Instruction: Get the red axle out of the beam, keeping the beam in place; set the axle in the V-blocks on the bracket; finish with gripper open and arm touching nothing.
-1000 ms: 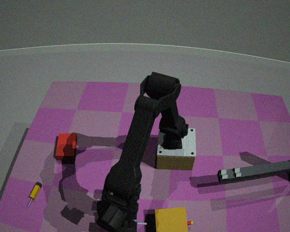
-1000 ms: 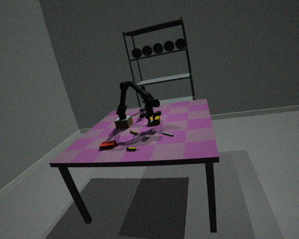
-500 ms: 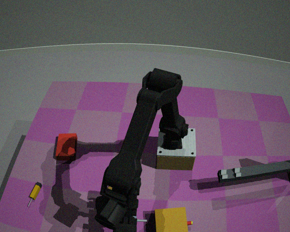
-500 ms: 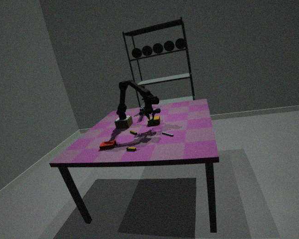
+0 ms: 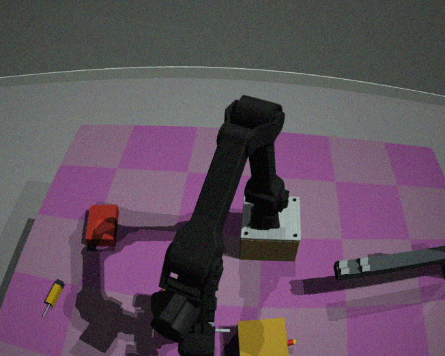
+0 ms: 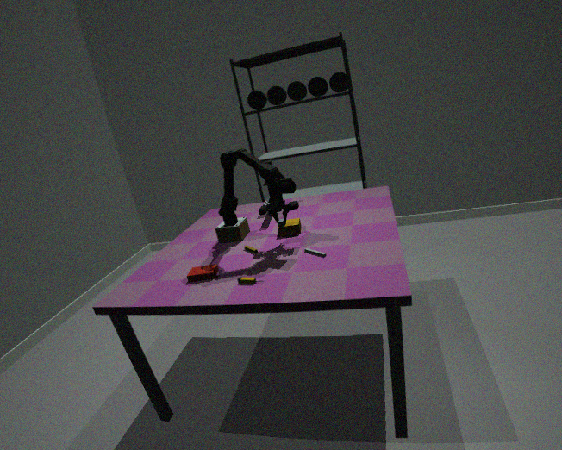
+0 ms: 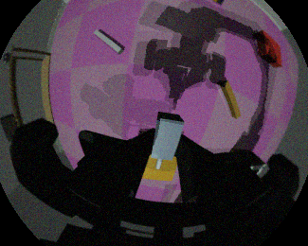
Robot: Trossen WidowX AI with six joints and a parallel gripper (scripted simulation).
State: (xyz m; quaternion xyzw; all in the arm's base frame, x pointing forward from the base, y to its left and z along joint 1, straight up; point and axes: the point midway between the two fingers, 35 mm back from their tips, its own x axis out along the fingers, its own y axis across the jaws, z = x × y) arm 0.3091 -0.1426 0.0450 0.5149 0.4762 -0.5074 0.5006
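The gripper [image 6: 280, 221] [image 7: 165, 133] is closed partway, clamped on a pale grey tool [image 7: 170, 137] whose thin pin [image 5: 222, 329] [image 7: 159, 163] sticks out toward the yellow beam [image 5: 263, 337] [image 6: 290, 228] [image 7: 166, 175]. In the top view the arm [image 5: 222, 183] [image 6: 228, 186] hides the grip; the pin tip lies near the beam's left side, at bottom centre, apart from it there. The red axle [image 5: 291, 342] is in the beam, a short end with a yellow tip showing from its right side. The bracket [image 5: 403, 260] with its pale V-blocks [image 5: 343, 267] stands at right on the desk [image 5: 368, 206] [image 6: 368, 271] [image 7: 100, 101].
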